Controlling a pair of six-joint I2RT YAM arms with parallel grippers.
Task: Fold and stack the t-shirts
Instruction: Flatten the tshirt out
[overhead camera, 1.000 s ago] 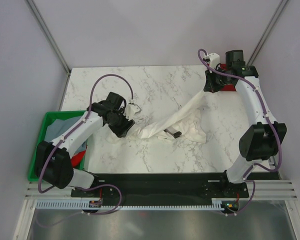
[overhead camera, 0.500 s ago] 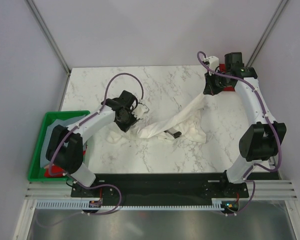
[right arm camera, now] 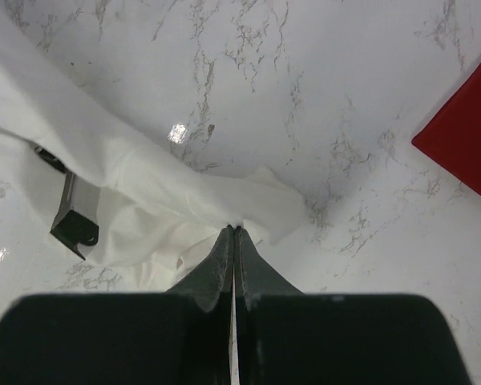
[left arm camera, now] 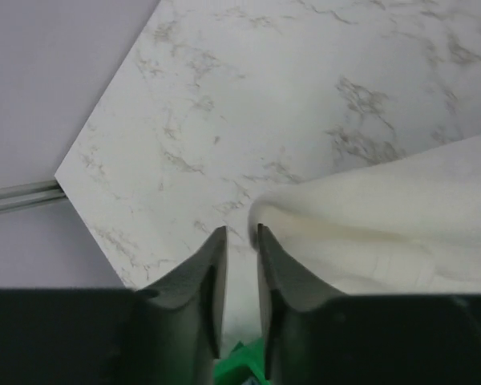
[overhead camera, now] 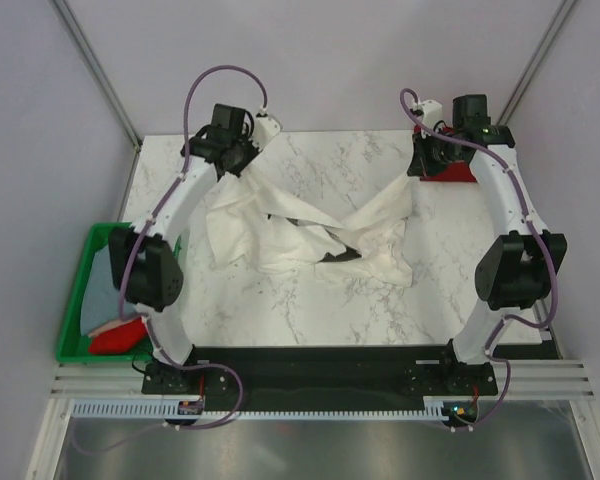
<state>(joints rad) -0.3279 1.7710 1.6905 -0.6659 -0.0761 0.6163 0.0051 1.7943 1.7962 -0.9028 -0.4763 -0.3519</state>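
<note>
White soft-cloth t-shirt (overhead camera: 280, 235): my right gripper (right arm camera: 234, 231) has its jaws pressed together on a fold. My left gripper (left arm camera: 240, 234) shows a slit, cloth beside one finger; I cannot tell its hold. Shirt sags between them onto the white marble table (overhead camera: 330, 160).

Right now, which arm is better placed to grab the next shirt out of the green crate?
Left. The green crate sits beside the left arm's base; the right gripper is across the table. The left gripper must first release the white t-shirt.
</note>
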